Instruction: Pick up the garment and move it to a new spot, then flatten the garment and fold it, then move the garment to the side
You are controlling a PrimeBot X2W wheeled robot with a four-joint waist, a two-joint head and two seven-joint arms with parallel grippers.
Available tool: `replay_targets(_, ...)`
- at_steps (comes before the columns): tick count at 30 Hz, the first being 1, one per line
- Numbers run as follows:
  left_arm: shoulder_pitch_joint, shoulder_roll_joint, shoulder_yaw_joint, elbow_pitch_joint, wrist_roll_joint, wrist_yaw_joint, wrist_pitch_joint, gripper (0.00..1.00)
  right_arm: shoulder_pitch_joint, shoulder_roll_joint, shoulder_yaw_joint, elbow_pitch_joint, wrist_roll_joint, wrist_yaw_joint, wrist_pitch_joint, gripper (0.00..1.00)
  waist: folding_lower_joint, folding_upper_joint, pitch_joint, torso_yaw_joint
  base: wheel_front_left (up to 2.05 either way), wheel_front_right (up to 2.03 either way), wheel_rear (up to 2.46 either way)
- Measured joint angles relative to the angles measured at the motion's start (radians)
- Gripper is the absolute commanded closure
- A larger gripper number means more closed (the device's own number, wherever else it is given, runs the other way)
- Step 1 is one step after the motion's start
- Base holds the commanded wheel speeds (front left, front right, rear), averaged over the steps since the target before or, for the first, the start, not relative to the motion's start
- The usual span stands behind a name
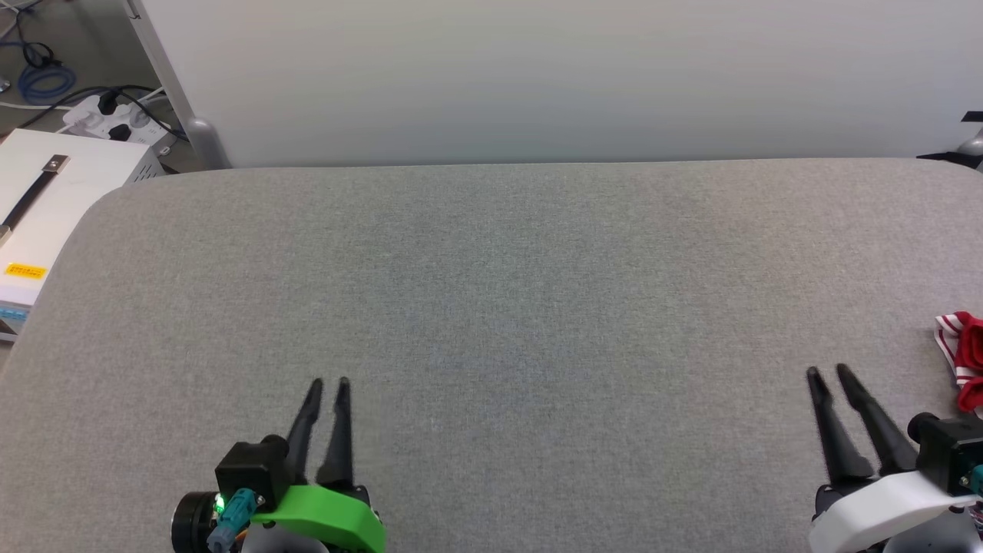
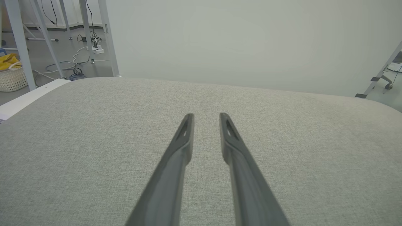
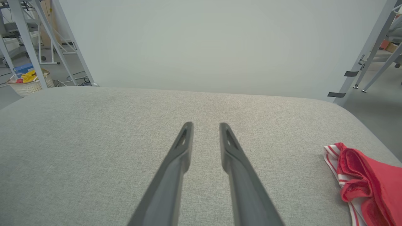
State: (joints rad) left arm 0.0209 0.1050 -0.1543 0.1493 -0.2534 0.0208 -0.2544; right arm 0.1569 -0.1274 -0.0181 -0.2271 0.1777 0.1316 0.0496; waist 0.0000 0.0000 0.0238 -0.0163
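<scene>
Garment [image 1: 964, 359]: red, bunched up, red/white striped trim showing, lying on the grey fabric worktop [image 1: 491, 292] at 3 o'clock in the head view, cut off by the frame edge. Lettering can't be made out. In the right wrist view it's at 4 o'clock, close to the worktop's right edge.

Right tool [image 1: 827, 369]: 4 o'clock in the head view, near the garment on its 8 o'clock side, not touching it. Fingers slightly spread with a narrow gap, nothing between them, bare fabric underneath.

Left tool [image 1: 329, 381]: 7 o'clock in the head view, well apart from the garment. Same state: fingers parted a little, gripping nothing, tips pointing to 12.

Periphery: pale backdrop panel [image 1: 537, 77] behind the worktop's far edge. White box [image 1: 54, 207] with a black strap and yellow label at 9 o'clock, power strip [image 1: 107, 117] with cables at 10 o'clock. Wicker basket [image 3: 29, 85] with yellow contents on the floor, 10 o'clock in the right wrist view.
</scene>
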Motion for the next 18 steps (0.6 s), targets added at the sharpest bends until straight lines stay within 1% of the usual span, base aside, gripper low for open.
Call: replay_targets(18, 0.000, -0.004, 0.019, -0.018, 0.028, 0.000, 0.036, 1.00, -0.005, 0.009, 0.001, 0.029, -0.018, 0.000, -0.001, 1.00, 0.0000, 0.0000, -0.003, 0.002, 0.00, 0.00, 0.00)
